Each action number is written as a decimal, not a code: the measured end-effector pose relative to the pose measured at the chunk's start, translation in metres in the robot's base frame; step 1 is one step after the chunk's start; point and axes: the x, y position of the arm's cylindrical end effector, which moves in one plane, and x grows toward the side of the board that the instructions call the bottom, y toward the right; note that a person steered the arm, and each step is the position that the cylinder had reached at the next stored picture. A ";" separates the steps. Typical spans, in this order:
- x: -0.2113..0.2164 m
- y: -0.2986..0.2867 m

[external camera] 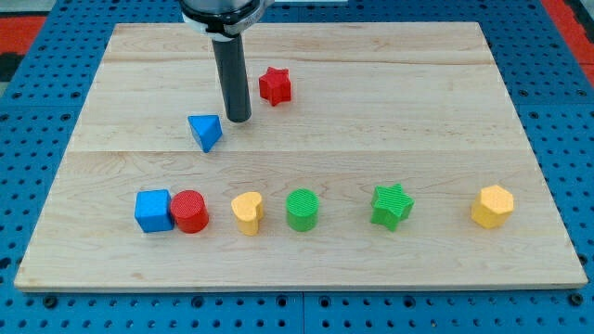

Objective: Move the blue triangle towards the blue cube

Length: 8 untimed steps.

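Note:
The blue triangle (pixel 206 132) lies on the wooden board (pixel 371 130), left of centre. The blue cube (pixel 153 211) sits near the view's bottom left, touching a red cylinder (pixel 190 211) on its right. My tip (pixel 239 120) stands just up and to the right of the blue triangle, a small gap away from it. The rod rises from there to the view's top edge. The blue cube lies below and to the left of the triangle.
A red star (pixel 275 85) lies to the right of the rod. Along the bottom row, right of the red cylinder, stand a yellow heart (pixel 248 212), a green cylinder (pixel 303 209), a green star (pixel 392 206) and a yellow hexagon (pixel 492 206).

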 end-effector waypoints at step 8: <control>0.036 -0.073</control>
